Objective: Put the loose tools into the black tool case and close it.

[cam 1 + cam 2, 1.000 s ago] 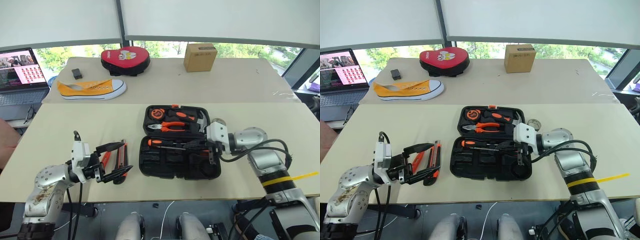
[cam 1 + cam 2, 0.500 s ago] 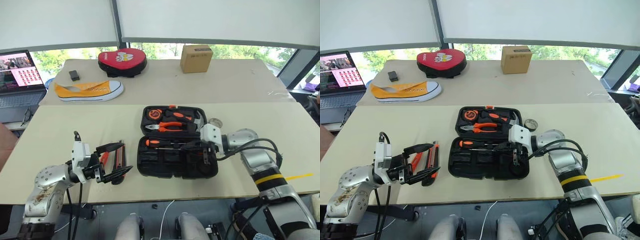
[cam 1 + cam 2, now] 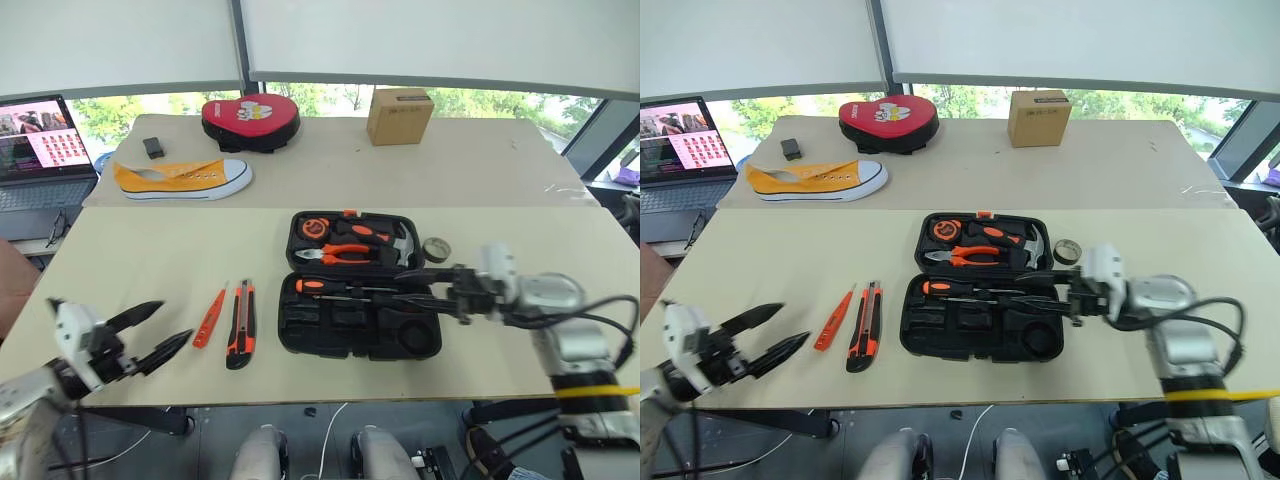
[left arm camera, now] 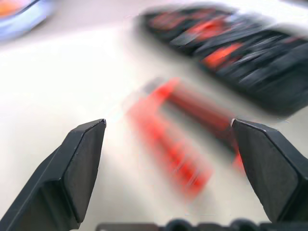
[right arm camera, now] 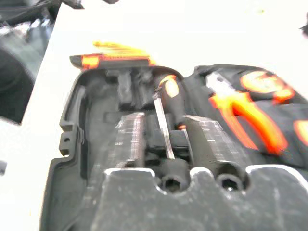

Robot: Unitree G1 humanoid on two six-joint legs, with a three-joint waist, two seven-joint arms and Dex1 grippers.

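Observation:
The black tool case [image 3: 300, 345] lies open at the table's middle. A screwdriver [image 3: 312, 286] with an orange-black handle rests in its near half, its handle [image 5: 171, 91] and thin shaft in the right wrist view. My right gripper [image 3: 397, 285] hovers open over that half, fingers pointing left, holding nothing. Left of the case lie the utility knife [image 3: 240, 323] and the slim orange tester [image 3: 210, 317]. The small dark tape roll [image 3: 436, 249] sits by the case's right side. My left gripper [image 3: 175, 320] is open and empty, well left of the tester and apart from it.
Pliers [image 3: 345, 252], a hammer and a tape measure [image 3: 315, 227] fill the case's far half. On the far table stand a yellow shoe [image 3: 180, 178], a red heart-shaped pad [image 3: 250, 120], a cardboard box [image 3: 400, 115] and a small black item [image 3: 152, 147]. A laptop [image 3: 40, 150] sits at far left.
My left gripper drew back to the left, away from the knife and tester, still open. My right arm swung out to the right and its gripper went from shut to open over the case.

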